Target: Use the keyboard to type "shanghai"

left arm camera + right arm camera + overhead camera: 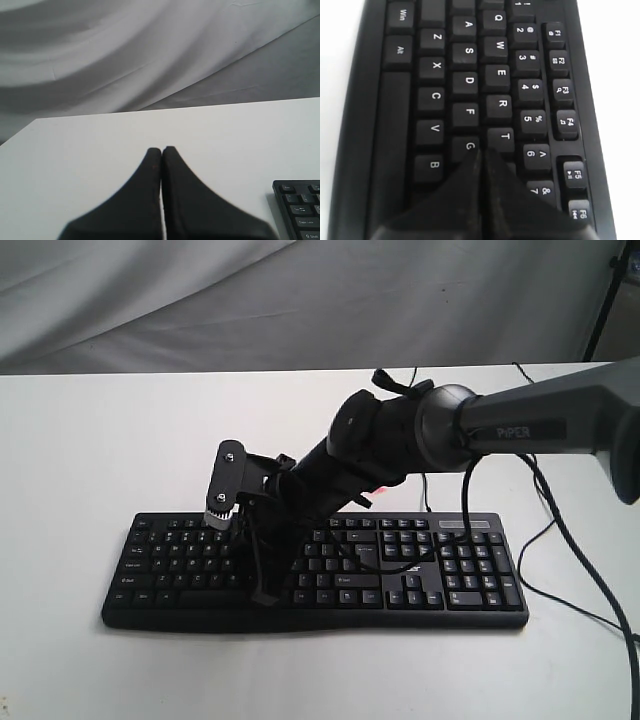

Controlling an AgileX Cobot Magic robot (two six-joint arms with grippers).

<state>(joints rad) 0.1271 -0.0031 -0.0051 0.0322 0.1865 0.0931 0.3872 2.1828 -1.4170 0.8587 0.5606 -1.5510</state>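
The white bench (80, 470) carries the black keyboard (440, 570), flat at its middle. My left pincer (161, 150), clenched on nothing, hangs over the bench off the keyboard's end. My right pincer (481, 152), clenched empty too, points at the G key (469, 146).

Grey arm link (560, 410) lettered "PIPER", black wrist (370, 440), black cables (464, 490), tapered black right hand (481, 151).

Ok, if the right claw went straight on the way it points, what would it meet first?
Probably the G key of the keyboard, just past the shut right claw; possibly the T key, depth unclear.
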